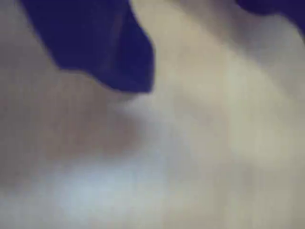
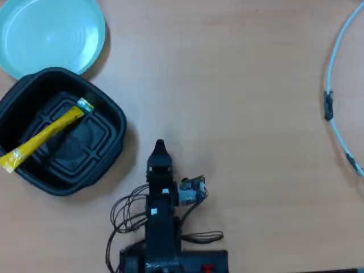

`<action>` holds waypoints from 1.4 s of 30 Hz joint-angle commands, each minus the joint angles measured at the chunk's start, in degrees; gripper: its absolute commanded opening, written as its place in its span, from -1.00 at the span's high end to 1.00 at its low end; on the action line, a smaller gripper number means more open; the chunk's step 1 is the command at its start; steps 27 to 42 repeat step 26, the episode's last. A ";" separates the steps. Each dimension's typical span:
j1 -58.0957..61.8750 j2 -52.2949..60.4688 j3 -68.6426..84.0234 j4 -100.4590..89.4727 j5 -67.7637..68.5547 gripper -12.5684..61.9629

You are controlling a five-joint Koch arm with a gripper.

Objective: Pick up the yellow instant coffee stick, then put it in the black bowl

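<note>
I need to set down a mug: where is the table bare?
Bare table runs from the black bowl and light-blue plate across to the pale cable on the right. The left is crowded: the yellow instant coffee stick lies in the bowl. The arm fills bottom centre.

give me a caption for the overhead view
Yellow coffee stick lies across the black bowl; gripper away.
</note>
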 commanded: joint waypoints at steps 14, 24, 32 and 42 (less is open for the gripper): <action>-0.79 5.01 9.93 -9.93 0.79 -0.57; -0.79 5.01 9.93 -7.47 0.70 -0.57; -0.79 5.01 9.93 -7.56 0.70 -0.57; -0.79 5.01 9.93 -7.56 0.70 -0.57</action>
